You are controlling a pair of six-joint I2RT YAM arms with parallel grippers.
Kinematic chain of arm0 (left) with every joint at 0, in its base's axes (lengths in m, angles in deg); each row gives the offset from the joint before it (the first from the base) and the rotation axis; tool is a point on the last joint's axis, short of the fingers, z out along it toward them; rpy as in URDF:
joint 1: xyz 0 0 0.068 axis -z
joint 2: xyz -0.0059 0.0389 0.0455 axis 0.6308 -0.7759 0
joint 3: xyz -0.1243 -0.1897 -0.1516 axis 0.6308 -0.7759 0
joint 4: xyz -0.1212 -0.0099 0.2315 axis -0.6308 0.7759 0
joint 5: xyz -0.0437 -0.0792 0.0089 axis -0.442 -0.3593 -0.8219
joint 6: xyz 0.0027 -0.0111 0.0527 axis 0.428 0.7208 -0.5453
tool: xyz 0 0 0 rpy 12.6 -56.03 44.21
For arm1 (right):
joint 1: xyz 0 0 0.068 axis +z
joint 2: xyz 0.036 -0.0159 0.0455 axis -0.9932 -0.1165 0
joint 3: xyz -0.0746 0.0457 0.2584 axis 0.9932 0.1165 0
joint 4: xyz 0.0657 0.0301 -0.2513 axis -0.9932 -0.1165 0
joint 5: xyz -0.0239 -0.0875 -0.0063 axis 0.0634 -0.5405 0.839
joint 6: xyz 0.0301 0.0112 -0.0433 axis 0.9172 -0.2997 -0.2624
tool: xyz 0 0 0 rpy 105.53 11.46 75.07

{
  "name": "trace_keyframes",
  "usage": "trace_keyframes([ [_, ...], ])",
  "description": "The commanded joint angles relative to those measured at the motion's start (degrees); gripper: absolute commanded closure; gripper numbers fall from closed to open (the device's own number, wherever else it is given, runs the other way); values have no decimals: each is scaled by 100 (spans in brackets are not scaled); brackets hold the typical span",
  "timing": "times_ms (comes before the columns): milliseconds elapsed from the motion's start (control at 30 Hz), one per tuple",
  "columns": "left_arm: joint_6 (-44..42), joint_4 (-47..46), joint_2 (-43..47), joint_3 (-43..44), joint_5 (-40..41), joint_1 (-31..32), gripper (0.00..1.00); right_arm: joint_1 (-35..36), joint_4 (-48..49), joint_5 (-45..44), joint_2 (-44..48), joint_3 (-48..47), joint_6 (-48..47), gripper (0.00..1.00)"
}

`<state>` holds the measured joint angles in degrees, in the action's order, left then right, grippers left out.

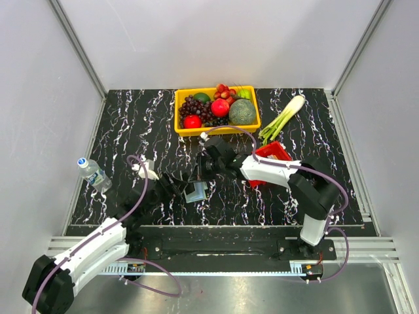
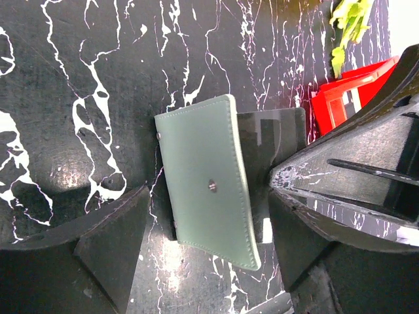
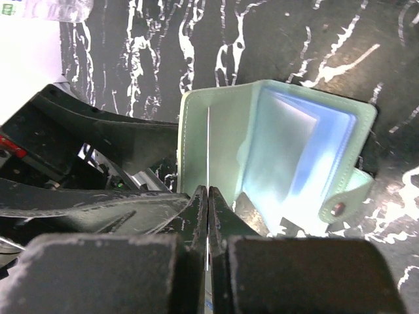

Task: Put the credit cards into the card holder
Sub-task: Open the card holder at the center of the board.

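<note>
Grey-green holder (image 2: 206, 180), credit card (image 3: 208, 144) in right gripper (image 3: 208, 191)

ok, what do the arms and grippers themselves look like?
The left arm and right arm have white shells with black joints; a mauve cable loops along each. The left gripper and right gripper are matte black, with wedge-shaped, scuffed fingers.

the right arm (image 1: 272, 171) hides half the red basket (image 1: 275, 151); the card holder (image 2: 206, 180) partly covers a dark card (image 2: 272, 134).
</note>
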<state>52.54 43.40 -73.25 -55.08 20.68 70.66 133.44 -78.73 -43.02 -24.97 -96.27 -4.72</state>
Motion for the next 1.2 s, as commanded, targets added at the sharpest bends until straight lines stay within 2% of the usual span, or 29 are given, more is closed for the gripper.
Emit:
trace_keyframes([
  [0, 71, 134, 183, 4, 194, 9, 23, 199, 86, 92, -99, -451, -81, 100],
  [300, 27, 687, 420, 83, 440, -8, 25, 296, -187, -22, -451, -697, -125, 100],
  [500, -34, 793, 113, 136, 484, 0, 51, 296, -284, -163, -451, -697, -213, 100],
  [667, -131, 732, -317, 206, 563, -8, 88, 296, -301, -251, -250, -706, -327, 100],
  [733, -227, 793, -528, 302, 598, 0, 97, 296, -328, -417, -48, -689, -397, 100],
  [800, -306, 776, -660, 364, 590, 0, 100, 287, -407, -593, 137, -653, -494, 100],
  [933, -456, 661, -766, 470, 502, 0, 100, 226, -582, -936, 313, -610, -599, 100],
  [1167, -623, 732, -968, 584, 581, 0, 100, 15, -521, -1033, 515, -267, -608, 100],
])
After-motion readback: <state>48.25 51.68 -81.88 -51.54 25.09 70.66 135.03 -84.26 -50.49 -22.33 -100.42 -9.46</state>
